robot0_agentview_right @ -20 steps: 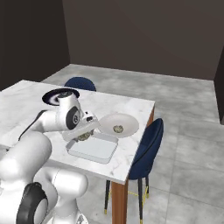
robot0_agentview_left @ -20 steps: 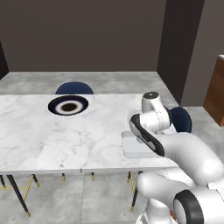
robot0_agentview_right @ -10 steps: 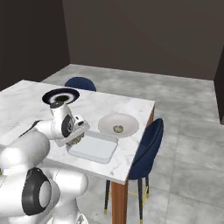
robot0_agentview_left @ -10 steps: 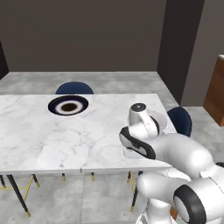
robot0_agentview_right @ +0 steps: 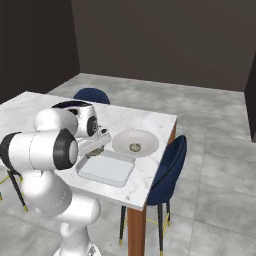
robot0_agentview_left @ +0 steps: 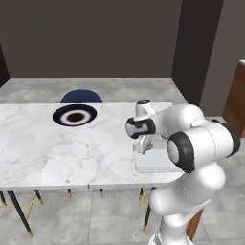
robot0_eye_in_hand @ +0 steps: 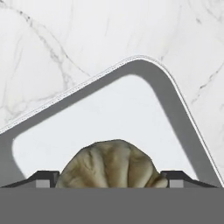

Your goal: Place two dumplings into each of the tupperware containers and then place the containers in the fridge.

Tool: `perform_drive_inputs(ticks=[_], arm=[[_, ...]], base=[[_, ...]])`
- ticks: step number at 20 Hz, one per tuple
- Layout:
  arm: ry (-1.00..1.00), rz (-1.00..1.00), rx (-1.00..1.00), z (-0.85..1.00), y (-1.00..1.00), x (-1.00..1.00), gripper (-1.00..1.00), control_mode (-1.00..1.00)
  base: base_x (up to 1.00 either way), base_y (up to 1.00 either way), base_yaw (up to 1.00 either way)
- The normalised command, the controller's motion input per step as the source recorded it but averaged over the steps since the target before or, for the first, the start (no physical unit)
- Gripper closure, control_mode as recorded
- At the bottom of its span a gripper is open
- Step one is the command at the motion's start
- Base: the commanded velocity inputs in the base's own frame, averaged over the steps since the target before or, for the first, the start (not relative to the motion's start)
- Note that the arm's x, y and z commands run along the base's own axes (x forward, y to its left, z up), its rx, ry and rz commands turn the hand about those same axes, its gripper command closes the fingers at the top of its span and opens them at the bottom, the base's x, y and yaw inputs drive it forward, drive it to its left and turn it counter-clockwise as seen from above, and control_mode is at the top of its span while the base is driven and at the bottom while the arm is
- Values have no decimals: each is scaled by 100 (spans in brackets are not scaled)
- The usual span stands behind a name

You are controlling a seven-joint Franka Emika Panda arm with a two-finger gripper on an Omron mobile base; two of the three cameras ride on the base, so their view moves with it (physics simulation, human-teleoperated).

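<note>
The arm hides part of the tupperware container, and the grey band cuts off the dumpling (robot0_eye_in_hand: 111,165)

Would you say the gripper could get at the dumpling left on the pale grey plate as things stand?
Probably not yet: the gripper has a dumpling between its fingers over the container. The plate's dumpling lies uncovered on the plate just beyond it.

White marble table (robot0_agentview_left: 57,148) with a veined top, on brown wooden legs. Directly on it: a navy-and-white round plate (robot0_agentview_left: 74,116) with a brown centre, toward the far edge; a round pale grey plate (robot0_agentview_right: 135,141) near the right-hand end; and a clear-whitish tupperware container (robot0_agentview_right: 105,168), just beside the grey plate, at the near edge.
</note>
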Motion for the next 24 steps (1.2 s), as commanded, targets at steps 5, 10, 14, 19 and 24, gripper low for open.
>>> perform_drive_inputs(ticks=[5,10,14,19,24], arm=[[-12,0,15,-92,-29,19,100,-100],[-16,-1,19,-85,-53,0,100,-100],[-18,0,15,-21,-6,-14,-100,-100],[-11,-7,7,0,-4,-59,-100,-100],[4,-12,-4,0,14,-13,-100,-100]], base=[[0,0,0],[0,0,0],[0,0,0],[0,0,0],[0,0,0]])
